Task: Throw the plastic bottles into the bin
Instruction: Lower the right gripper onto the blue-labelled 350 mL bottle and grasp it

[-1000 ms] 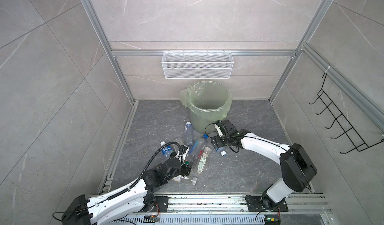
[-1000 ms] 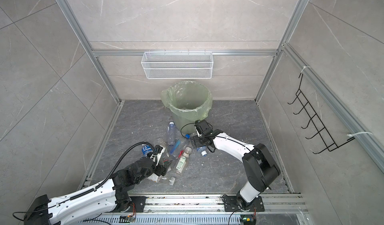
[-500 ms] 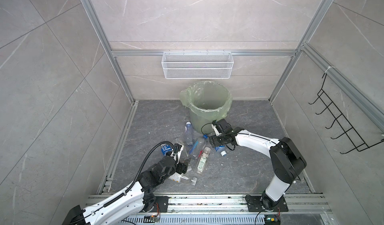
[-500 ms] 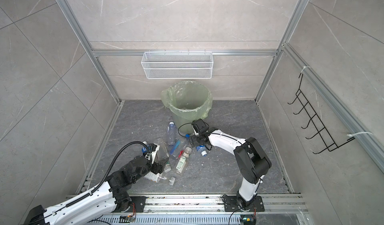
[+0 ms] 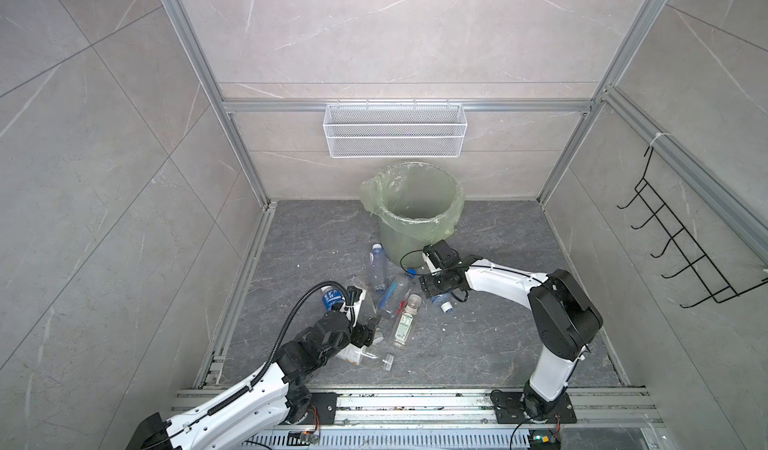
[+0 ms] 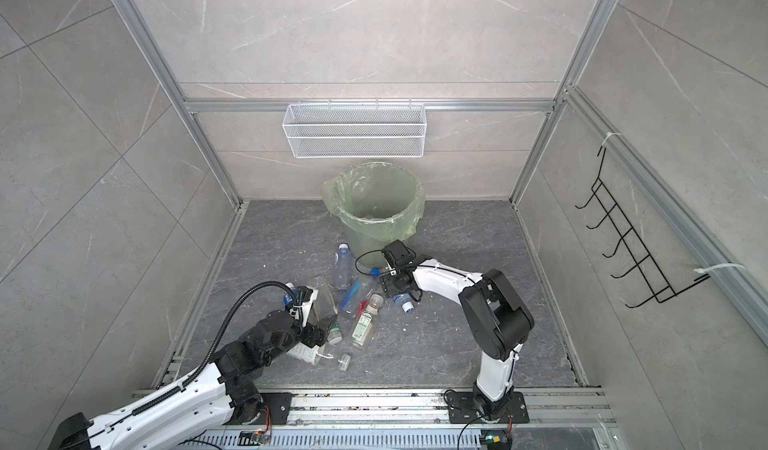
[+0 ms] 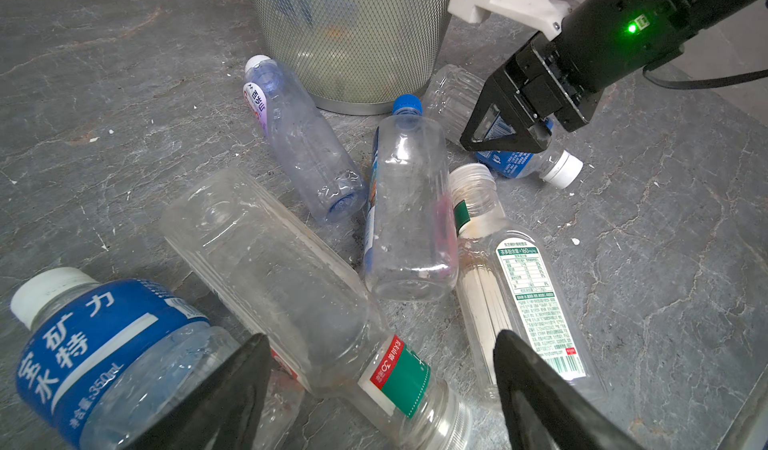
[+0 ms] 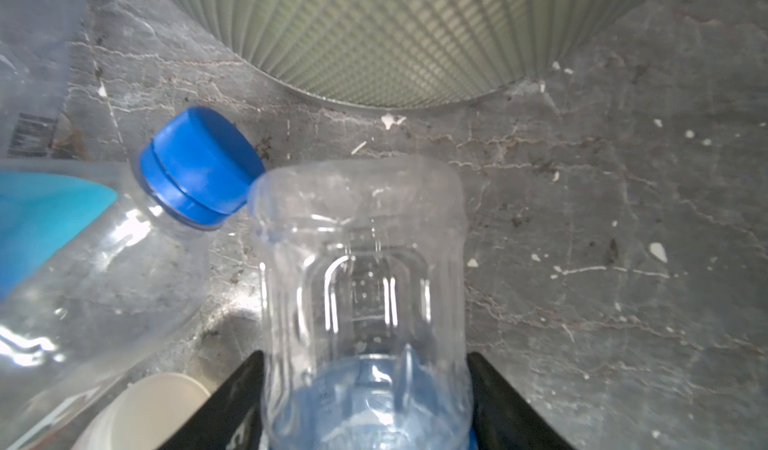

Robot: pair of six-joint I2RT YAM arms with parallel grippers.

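Several plastic bottles lie in a heap on the dark floor in front of the bin [image 5: 395, 240] [image 6: 374, 235], a round bucket lined with a light green bag. My right gripper [image 5: 432, 290] [image 8: 365, 402] is low beside the bin's base. Its fingers press both sides of a clear blue-labelled bottle [image 8: 361, 281] [image 7: 511, 161] with a white cap, which still lies on the floor. My left gripper [image 5: 370, 331] [image 7: 382, 385] is open, its fingers straddling the neck end of a clear bottle with a red and green label [image 7: 291, 269].
A blue-capped bottle [image 7: 409, 211], a purple-tinted one [image 7: 299, 136], a green-and-white-labelled one [image 7: 523, 302] and a blue-labelled one [image 7: 104, 344] crowd the heap. A white wire basket [image 5: 395, 129] hangs above the bin. A black hook rack [image 5: 685, 252] is on the right wall.
My right gripper's fingers have closed in on the blue-labelled bottle, and that arm's elbow has swung inward. My left gripper has hardly moved and stays open.
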